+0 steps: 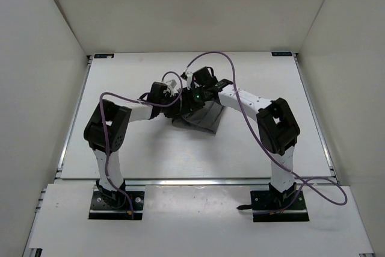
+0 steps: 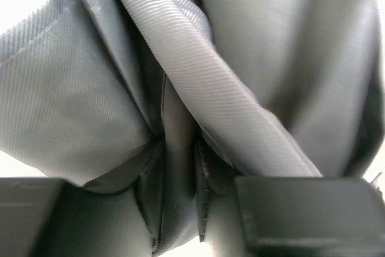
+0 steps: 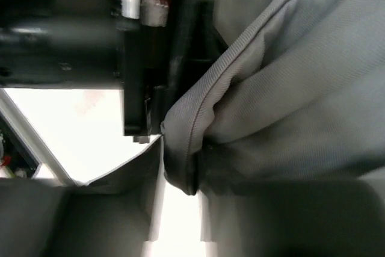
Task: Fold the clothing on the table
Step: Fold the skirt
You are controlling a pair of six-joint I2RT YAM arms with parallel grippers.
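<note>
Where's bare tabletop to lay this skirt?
Bare white flat tabletop: the near strip between the metal rail and the grey pleated fabric skirt, plus the far strip by the back wall. Crowded: centre, where left arm and right arm meet.

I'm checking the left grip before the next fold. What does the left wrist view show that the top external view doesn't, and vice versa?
Left wrist only: a fold of the grey skirt pinched between the left gripper's fingers, and a thick ribbed band crossing diagonally above them. Top external only: the left arm and right arm meeting over the middle of the white table, the skirt bunched beneath their wrists, and the purple cables. Both: the same skirt, held by the left gripper.
</note>
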